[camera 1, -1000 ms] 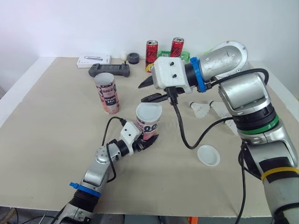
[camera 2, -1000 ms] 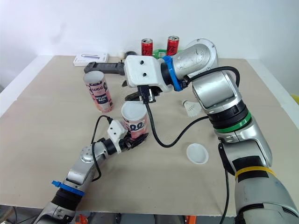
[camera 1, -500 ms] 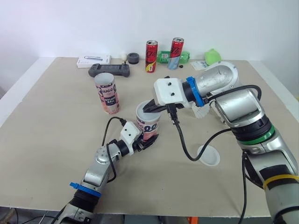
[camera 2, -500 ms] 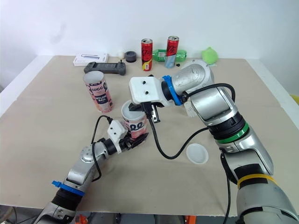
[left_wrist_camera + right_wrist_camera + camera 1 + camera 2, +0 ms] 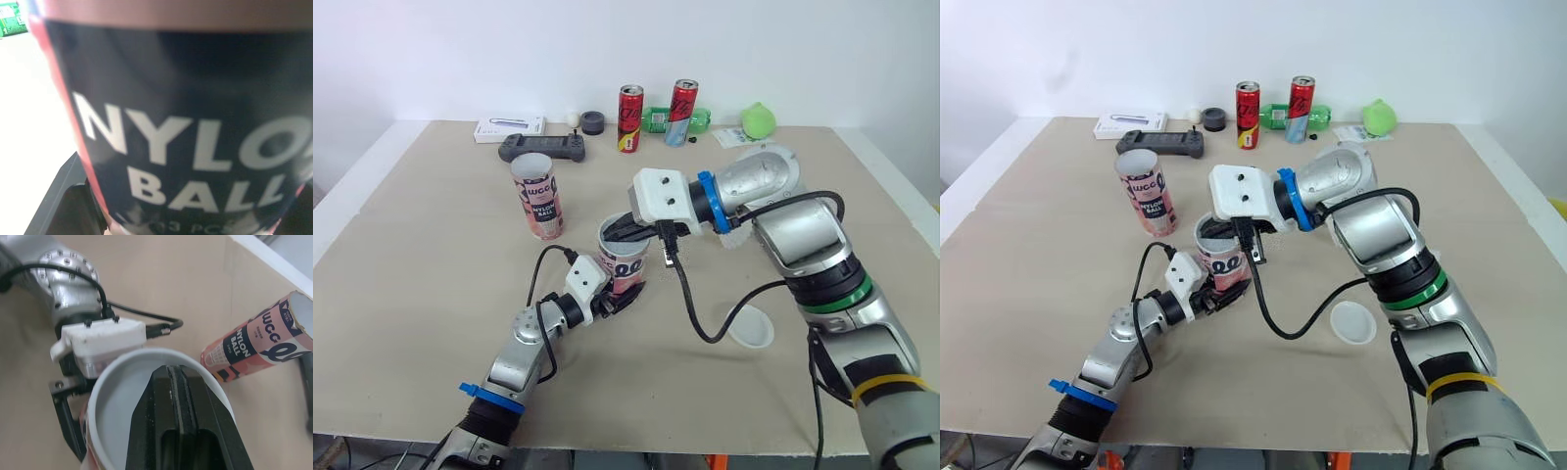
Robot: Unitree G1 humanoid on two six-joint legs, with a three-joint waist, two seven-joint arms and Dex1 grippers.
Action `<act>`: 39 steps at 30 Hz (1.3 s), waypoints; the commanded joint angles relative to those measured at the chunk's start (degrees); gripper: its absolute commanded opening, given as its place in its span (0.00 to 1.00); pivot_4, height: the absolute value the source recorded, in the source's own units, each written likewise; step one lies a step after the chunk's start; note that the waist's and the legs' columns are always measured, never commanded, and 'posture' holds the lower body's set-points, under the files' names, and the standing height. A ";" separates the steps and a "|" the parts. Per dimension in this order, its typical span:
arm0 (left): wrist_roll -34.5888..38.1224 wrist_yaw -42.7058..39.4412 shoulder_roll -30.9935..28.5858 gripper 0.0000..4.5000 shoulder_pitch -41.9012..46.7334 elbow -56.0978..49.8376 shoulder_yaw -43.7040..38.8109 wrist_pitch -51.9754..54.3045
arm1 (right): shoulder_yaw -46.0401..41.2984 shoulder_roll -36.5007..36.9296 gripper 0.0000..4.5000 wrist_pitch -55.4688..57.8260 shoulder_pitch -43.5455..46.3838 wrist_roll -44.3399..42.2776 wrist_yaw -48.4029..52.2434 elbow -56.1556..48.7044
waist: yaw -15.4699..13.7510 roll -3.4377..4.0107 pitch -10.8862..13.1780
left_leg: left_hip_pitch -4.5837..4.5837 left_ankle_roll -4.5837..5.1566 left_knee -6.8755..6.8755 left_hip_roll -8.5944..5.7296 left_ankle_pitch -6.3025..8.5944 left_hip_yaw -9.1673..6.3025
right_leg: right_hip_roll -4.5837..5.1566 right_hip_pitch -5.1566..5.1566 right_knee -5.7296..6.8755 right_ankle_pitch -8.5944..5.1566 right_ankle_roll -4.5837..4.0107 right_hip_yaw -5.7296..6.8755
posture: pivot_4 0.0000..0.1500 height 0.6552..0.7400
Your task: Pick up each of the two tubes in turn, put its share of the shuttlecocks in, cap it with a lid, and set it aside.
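Your left gripper [image 5: 623, 295] has its jaws squeezed around the near tube [image 5: 628, 262], low down. Your right gripper [image 5: 171, 378] dips into its open top, fingers pressed together. I cannot tell what's inside. The other tube [image 5: 536, 196] stands apart, and a lid [image 5: 750, 326] lies well off.

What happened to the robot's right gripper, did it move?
Yes. The right gripper dropped from above the tube into its open mouth, away from the red can behind.

Tan surface [image 5: 431, 255] — one tube [image 5: 537, 196] upright left of centre, second tube [image 5: 625, 257] at centre, white lid [image 5: 751, 327] toward the right. Far edge — red cans [image 5: 631, 117], black controller [image 5: 543, 148], white box [image 5: 510, 126].
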State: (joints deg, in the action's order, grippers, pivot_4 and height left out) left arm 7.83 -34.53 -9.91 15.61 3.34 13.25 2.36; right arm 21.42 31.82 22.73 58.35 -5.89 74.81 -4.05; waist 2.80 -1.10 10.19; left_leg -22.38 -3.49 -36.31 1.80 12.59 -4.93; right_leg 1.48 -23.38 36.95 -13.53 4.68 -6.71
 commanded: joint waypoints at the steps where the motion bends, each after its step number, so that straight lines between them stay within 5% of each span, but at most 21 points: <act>1: -1.41 0.52 -0.70 0.71 -1.19 2.33 0.40 2.05 | -0.60 -0.77 0.01 0.87 -2.44 -1.61 -0.25 1.32 | 0.00 -0.02 -0.01 | 0.00 0.00 0.00 0.00 0.00 0.00 | 0.00 0.01 0.00 0.00 0.00 0.00 | 1.00 1.00; 28: -1.36 0.59 -0.88 0.71 -1.02 2.15 0.30 2.42 | -1.31 -6.25 0.01 2.00 -9.93 -4.34 -1.35 11.89 | 0.10 -0.07 -1.03 | 0.28 -0.02 0.10 0.03 0.01 0.02 | -0.02 0.13 0.00 -0.03 -0.03 0.00 | 1.00 1.00; 39: -1.29 0.54 -0.61 0.71 -0.94 2.33 0.36 2.43 | -7.12 -2.50 0.01 4.18 -0.57 -7.16 -1.66 5.37 | 0.07 -0.02 -0.96 | 0.08 -0.03 0.13 0.02 0.01 0.02 | -0.01 -0.05 0.00 -0.05 -0.05 0.00 | 1.00 1.00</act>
State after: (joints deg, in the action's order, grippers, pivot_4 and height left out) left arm 7.72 -34.30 -10.05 15.63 3.39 13.27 3.47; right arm 15.96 28.54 26.23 55.39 -12.14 72.98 3.68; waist 2.88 -1.12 9.23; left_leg -22.36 -3.52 -36.18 1.82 12.61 -4.91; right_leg 1.48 -23.47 36.94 -13.58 4.62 -6.72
